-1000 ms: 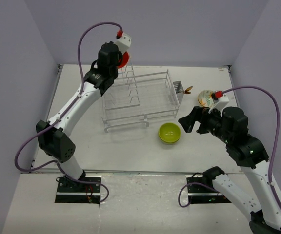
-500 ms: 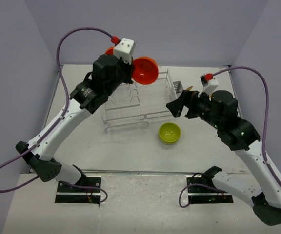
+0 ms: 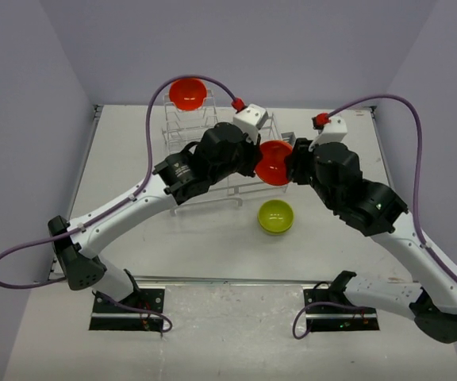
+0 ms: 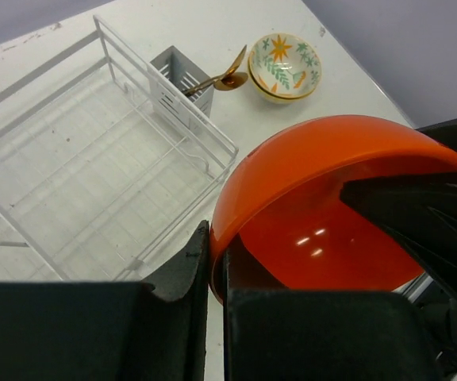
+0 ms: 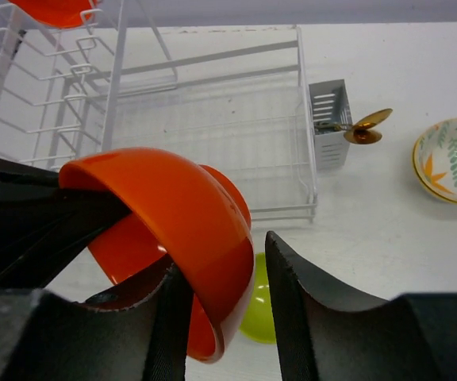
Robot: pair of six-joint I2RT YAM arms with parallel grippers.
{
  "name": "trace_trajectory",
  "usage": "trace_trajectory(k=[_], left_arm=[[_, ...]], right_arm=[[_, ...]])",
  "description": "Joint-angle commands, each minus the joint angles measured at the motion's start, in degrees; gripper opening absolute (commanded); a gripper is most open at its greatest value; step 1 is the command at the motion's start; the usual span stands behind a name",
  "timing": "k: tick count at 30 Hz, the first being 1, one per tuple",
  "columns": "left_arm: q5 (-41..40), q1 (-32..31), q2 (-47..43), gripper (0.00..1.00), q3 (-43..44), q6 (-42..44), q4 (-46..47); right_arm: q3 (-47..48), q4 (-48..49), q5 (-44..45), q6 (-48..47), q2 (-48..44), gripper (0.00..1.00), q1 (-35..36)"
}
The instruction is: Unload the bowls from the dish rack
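Observation:
An orange-red bowl (image 3: 274,163) hangs tilted in the air just right of the white wire dish rack (image 3: 182,135). My left gripper (image 3: 256,159) is shut on its rim (image 4: 216,262). My right gripper (image 3: 294,163) meets the bowl from the other side. Its jaws straddle the opposite rim (image 5: 224,262): the inner finger is near the inside wall, and a gap shows at the outer finger. A second orange-red bowl (image 3: 189,93) stands in the rack's tall slotted end. The lime-green bowl (image 3: 276,216) sits on the table below. The flower-patterned bowl (image 4: 284,67) rests on the table beyond the rack.
The rack's low section (image 4: 165,87) holds no dishes. Its small grey cutlery basket (image 5: 329,119) holds a gold spoon (image 5: 369,125). Both arms meet over the table's middle. Purple walls close in the back and sides.
My left arm swung the orange-red bowl from above the rack down and right to mid-table. My right arm moved forward to meet it, and its jaws narrowed around the rim.

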Motion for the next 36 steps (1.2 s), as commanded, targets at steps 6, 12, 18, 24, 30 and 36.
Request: trace_trajectory(k=[6,12,18,24,30,36], left_arm=[[-0.5,-0.8,0.3,0.0,3.1,-2.0,1.7],[-4.7,-0.8,-0.7,1.0,9.1,1.7,-3.8],[-22.2,-0.7,-10.1,1.0,8.6,6.0,-4.5],[-28.7,1.9,-14.2,1.0,8.0,7.9,-4.7],[-22.7,10.2,-14.0,1.0,8.7,5.7,-3.3],[-19.9,12.3,-10.1,1.0,12.0,6.5,-3.8]], right_arm=[[1.3,-3.8,11.1,-0.2,4.2,0.0,0.2],[-5.8,-4.6,4.8,4.7,1.6,0.0,-9.0],[-21.6,2.2,-16.5,7.8,-3.6,0.0,-32.8],[-31.0,10.0,-25.5,12.6,1.5,0.0,-42.2],[-36.8,16.6,-23.1,15.8,7.2,0.0,-43.3],[-37.8,19.9,-25.4,15.3,14.6,0.0,-44.6]])
